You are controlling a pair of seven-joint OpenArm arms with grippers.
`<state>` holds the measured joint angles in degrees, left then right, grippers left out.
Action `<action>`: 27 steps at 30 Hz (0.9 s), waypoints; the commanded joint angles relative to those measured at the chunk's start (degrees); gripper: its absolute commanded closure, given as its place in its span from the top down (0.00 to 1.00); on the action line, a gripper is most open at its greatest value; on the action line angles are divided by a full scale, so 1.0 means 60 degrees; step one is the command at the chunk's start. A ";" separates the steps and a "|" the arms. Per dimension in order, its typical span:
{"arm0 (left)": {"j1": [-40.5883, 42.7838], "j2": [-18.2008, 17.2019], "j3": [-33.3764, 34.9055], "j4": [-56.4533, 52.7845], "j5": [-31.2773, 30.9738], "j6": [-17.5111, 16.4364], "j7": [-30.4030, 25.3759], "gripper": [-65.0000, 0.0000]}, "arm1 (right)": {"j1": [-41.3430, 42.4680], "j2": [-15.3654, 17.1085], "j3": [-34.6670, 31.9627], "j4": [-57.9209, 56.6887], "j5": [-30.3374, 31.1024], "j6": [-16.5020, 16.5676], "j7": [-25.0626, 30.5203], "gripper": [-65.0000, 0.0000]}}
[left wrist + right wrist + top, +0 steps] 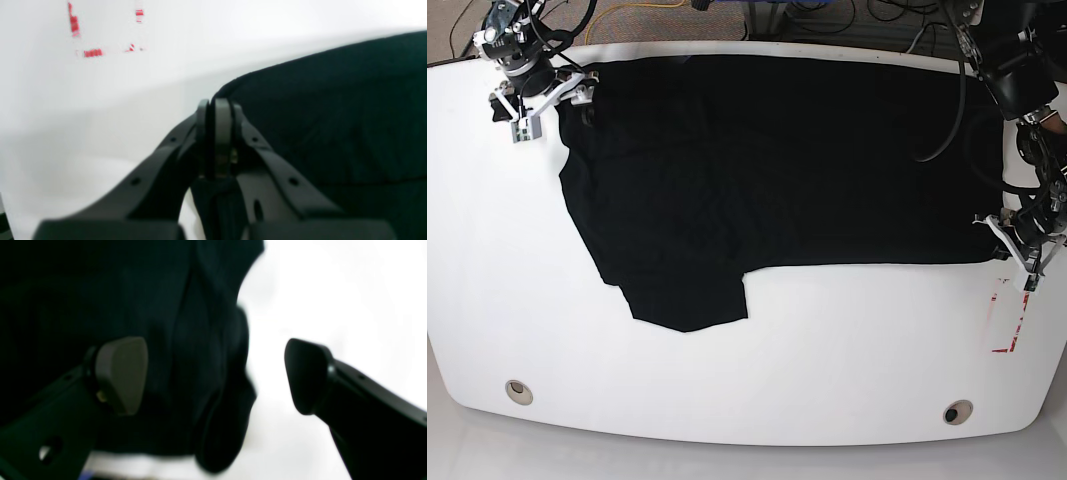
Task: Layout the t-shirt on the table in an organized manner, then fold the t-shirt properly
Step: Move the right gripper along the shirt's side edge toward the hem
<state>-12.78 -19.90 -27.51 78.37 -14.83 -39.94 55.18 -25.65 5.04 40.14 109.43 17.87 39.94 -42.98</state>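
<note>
L pincer pads pressed together, R pincer jaws spread wide, arms far apart

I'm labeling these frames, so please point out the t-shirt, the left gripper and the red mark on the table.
t-shirt [777, 160]: base view, middle of the black cloth.
left gripper [216, 108]: left wrist view, between the shut fingertips pinching the shirt's edge.
red mark [1007, 320]: base view, its outline on the white table near the right edge.

R claw wide apart, straddling black t-shirt edge over white table.
</note>
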 commanded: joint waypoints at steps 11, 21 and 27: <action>-0.0222 -0.0339 -0.0024 0.0177 -0.0114 -0.0009 -0.0193 0.01 | 0.1850 0.0516 0.0013 -0.0003 0.0106 0.0009 -0.0038 0.95; -0.0208 -0.0339 -0.0068 0.0191 -0.0144 -0.0009 -0.0193 0.01 | 0.4487 0.0999 -0.0001 -0.1835 0.0092 0.0009 -0.1195 0.95; -0.0208 -0.0324 -0.0053 0.0206 -0.0144 -0.0009 -0.0178 0.01 | 0.5953 0.1380 -0.0368 -0.3871 0.0077 0.0009 -0.1225 0.94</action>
<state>-12.88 -20.67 -27.68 78.39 -15.00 -39.94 55.07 6.92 11.53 39.27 89.36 17.82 39.72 -51.11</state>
